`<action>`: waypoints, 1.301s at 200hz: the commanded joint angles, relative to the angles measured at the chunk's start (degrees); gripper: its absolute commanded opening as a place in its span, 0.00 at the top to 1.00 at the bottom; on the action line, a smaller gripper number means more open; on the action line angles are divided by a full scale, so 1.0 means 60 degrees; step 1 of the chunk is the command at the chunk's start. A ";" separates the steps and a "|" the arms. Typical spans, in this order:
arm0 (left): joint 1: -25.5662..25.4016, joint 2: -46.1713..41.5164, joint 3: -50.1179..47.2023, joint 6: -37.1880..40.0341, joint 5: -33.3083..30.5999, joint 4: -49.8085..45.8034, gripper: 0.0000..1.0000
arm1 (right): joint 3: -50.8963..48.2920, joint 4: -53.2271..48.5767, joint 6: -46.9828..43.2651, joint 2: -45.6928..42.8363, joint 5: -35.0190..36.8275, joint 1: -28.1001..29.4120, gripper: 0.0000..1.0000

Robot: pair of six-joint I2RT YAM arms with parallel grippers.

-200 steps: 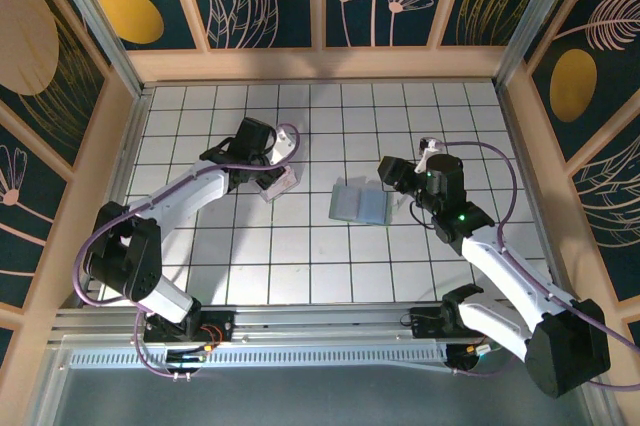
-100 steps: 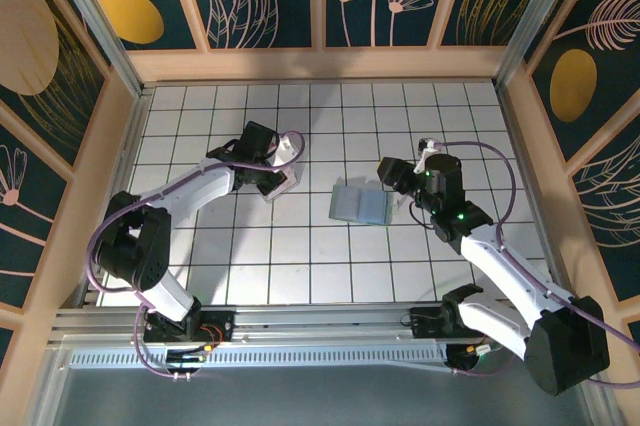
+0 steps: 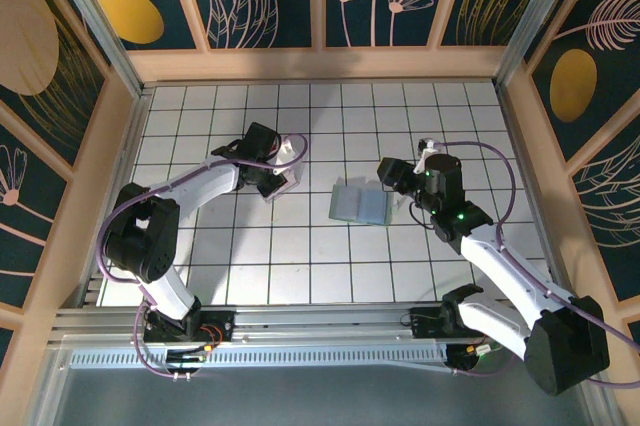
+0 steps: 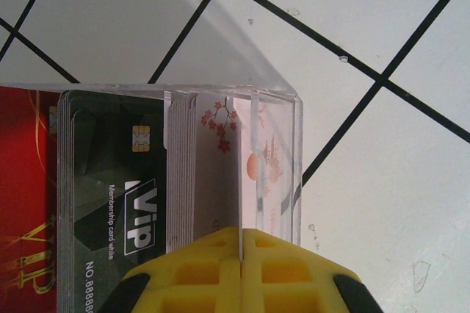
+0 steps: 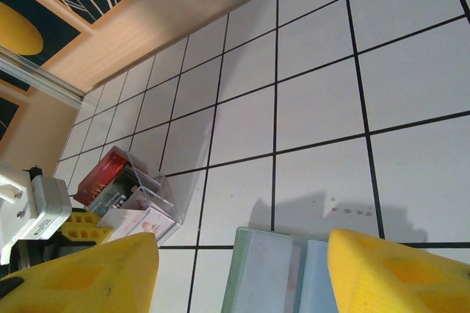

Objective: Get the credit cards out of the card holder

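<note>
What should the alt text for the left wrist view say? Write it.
The left gripper, yellow fingertips shut, sits at the near edge of a clear box holding red cards, black VIP cards and white blossom-print cards. The box rests on a white table with black grid lines.

Card holder [image 3: 358, 204] lies flat mid-table [image 3: 300, 246]. Left of it, apart, sits the clear box [image 3: 281, 186], credit cards [image 4: 220, 144] on edge inside. Left gripper [image 3: 270, 176] at the box; right gripper [image 3: 392, 178] just right of the holder, seemingly above it.
</note>
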 commanded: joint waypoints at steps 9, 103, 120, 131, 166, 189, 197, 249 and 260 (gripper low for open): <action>0.0092 0.0110 0.0409 0.0348 -0.0060 -0.0398 1.00 | 0.0273 0.0195 -0.0059 0.0081 -0.0020 -0.0046 0.38; 0.0094 0.0892 0.1123 0.0305 0.0116 -0.1024 0.83 | 0.0230 0.0185 0.0013 0.0185 -0.0109 -0.0045 0.38; 0.0091 0.0880 0.1275 0.0253 0.0084 -0.1167 0.78 | 0.0299 -0.0060 0.0019 0.0277 0.0046 -0.0043 0.38; 0.0094 0.0838 0.1365 0.0227 0.0081 -0.1270 0.77 | 0.0345 -0.0281 0.0047 0.0363 0.0173 -0.0032 0.38; 0.0095 0.0429 0.1472 -0.0045 -0.0012 -0.1418 0.75 | 0.0530 -0.1258 0.0265 0.0742 0.0753 0.0000 0.41; 0.0091 -0.0253 0.1367 -0.0370 -0.0013 -0.1331 0.72 | 0.0444 -0.1952 0.0541 0.0924 0.0954 0.0061 0.42; 0.0091 -0.0492 0.1306 -0.0537 -0.0025 -0.1268 0.70 | 0.0358 -0.2096 0.0656 0.0954 0.1087 0.0103 0.42; 0.0091 -0.2367 0.0456 -0.2514 -0.0155 0.0085 0.42 | 0.0218 -0.2443 0.1111 0.1341 0.1918 0.1224 0.48; 0.0091 -0.2792 0.0171 -0.3122 -0.0334 0.0556 0.39 | 0.0471 -0.2567 0.1108 0.1609 0.2153 0.1661 0.50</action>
